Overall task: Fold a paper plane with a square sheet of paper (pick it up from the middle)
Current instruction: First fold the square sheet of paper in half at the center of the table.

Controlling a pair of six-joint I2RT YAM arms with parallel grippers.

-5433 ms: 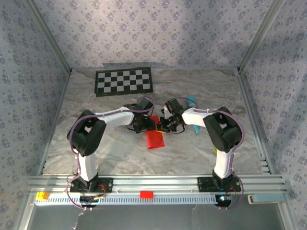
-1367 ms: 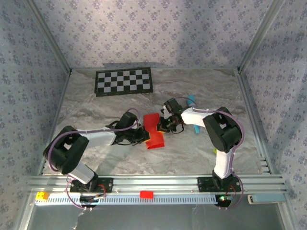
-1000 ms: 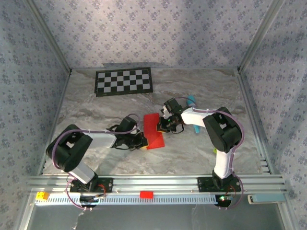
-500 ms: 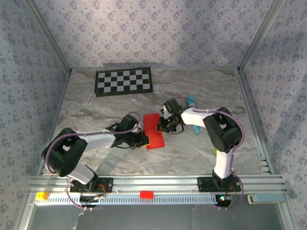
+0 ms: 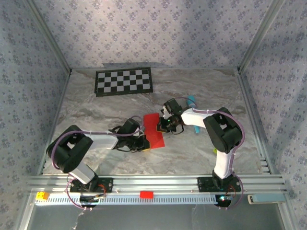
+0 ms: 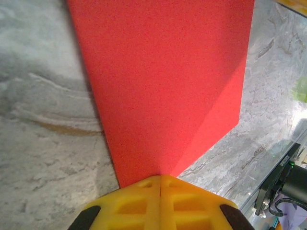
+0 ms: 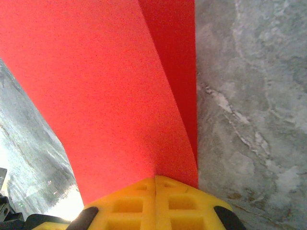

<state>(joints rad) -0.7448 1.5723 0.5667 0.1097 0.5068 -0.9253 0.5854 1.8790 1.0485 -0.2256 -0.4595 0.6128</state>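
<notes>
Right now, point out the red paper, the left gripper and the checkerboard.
red paper (image 5: 154,135): top external view, middle of the sheet.
left gripper (image 6: 159,179): left wrist view, seam between its shut yellow fingertips.
checkerboard (image 5: 124,81): top external view, centre of the board.

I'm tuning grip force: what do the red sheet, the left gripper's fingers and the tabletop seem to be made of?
The red sheet: thin matte paper, apparently; it holds a sharp crease. The left gripper's fingers: yellow moulded plastic or rubber, with a waffle grid; which is unclear. The tabletop: grey marble pattern with slight sheen, possibly printed laminate rather than stone.
</notes>
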